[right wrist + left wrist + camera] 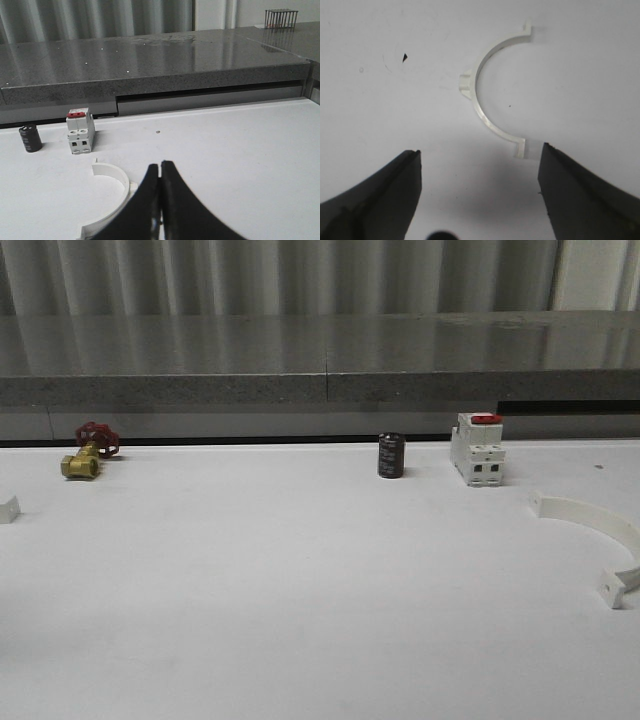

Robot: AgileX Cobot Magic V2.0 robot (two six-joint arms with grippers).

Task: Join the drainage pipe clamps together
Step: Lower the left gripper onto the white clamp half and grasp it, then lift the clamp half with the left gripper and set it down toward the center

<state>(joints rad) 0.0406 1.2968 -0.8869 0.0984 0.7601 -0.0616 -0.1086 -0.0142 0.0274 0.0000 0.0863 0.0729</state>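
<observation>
One white half-ring drainage pipe clamp (481,102) lies flat on the white table under my left gripper (481,148). That gripper is open with nothing between its black fingers, and the clamp's near end tab (520,148) sits just inside one fingertip. In the front view a small piece of this clamp (8,508) pokes in at the far left edge. The other clamp (600,530) lies at the right side of the table. It also curves beside my right gripper (160,164), where this clamp (117,182) is partly hidden by the fingers. The right gripper is shut and empty.
A white breaker with a red switch (477,448) and a black cylinder (391,455) stand at the back, middle right. A brass valve with a red handle (85,455) lies at the back left. A grey ledge (320,380) runs along the table's far edge.
</observation>
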